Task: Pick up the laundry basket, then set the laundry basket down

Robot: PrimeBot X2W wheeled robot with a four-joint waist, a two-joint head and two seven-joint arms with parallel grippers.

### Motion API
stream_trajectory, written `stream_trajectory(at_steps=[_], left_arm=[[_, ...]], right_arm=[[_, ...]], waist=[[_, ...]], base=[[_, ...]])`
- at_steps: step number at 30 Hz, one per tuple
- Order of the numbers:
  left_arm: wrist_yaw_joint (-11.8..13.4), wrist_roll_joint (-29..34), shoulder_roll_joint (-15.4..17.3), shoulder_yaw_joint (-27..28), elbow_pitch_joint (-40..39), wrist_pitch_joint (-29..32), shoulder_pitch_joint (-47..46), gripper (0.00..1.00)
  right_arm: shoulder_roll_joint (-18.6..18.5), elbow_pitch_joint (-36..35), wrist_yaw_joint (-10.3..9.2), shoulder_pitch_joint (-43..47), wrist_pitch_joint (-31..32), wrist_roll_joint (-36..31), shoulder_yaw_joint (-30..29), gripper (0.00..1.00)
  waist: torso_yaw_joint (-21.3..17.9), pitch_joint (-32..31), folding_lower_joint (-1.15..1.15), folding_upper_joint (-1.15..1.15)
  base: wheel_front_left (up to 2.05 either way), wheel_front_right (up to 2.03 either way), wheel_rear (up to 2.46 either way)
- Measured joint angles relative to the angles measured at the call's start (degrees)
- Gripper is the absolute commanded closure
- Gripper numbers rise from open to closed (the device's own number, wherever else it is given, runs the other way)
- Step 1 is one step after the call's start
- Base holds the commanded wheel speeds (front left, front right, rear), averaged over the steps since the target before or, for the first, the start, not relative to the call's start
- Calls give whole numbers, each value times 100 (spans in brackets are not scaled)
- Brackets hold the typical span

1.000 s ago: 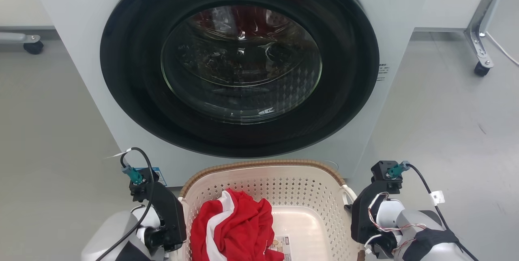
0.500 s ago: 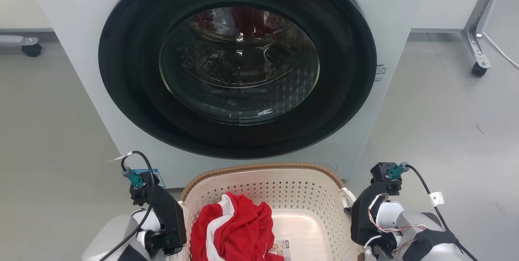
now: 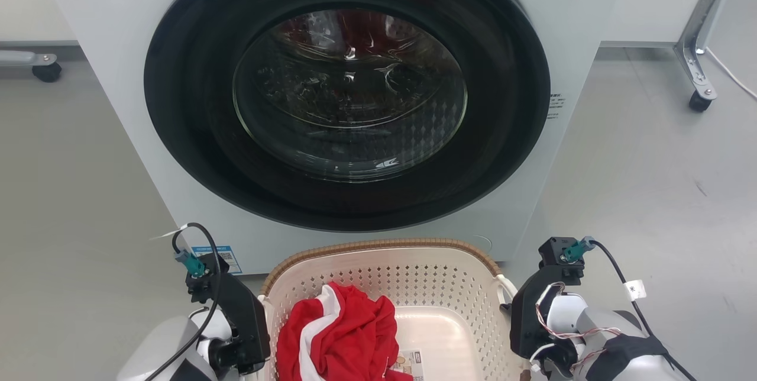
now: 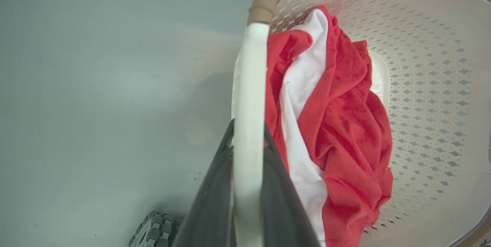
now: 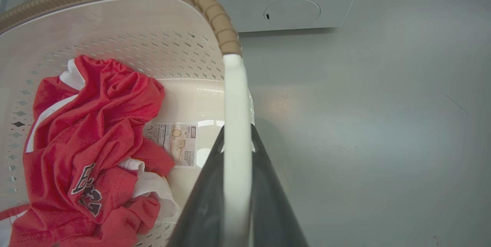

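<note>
Two dark fingers of the left gripper pinch the basket's white left handle between them; the right gripper clamps the right handle the same way. The basket is between the arms, close before the washer; lifted or resting, I cannot tell. Inside lie a red-and-white shirt and a label

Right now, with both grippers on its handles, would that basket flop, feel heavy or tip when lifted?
The laundry basket is probably stiff: its perforated plastic walls hold shape. It is likely light, with one red-and-white garment inside. That lies towards the left gripper, so a slight lean that way is possible; the right gripper flanks the opposite handle.
</note>
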Motion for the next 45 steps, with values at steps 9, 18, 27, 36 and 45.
stream_trajectory(at_steps=[9,18,27,36,45], left_arm=[[-1,-10,20,-23,-1,-45,0,100],[0,-34,19,-19,-11,-171,-1,100],[0,-30,11,-27,-74,-552,-35,100],[12,21,5,-54,-189,-1035,-158,100],[11,75,-32,-97,-356,-1717,-258,100]], right_arm=[[0,-22,0,-1,0,59,64,100],[-8,-70,-1,1,-26,196,104,100],[-20,-113,-1,-3,-221,210,132,100],[-46,-141,-1,-92,-575,199,169,100],[-88,-141,-1,-259,-924,115,172,100]], waist=[[9,7,0,0],[5,82,0,0],[8,356,0,0],[3,824,1,0],[34,1351,1,0]], base=[[0,0,0],[0,0,0],[0,0,0],[0,0,0],[0,0,0]])
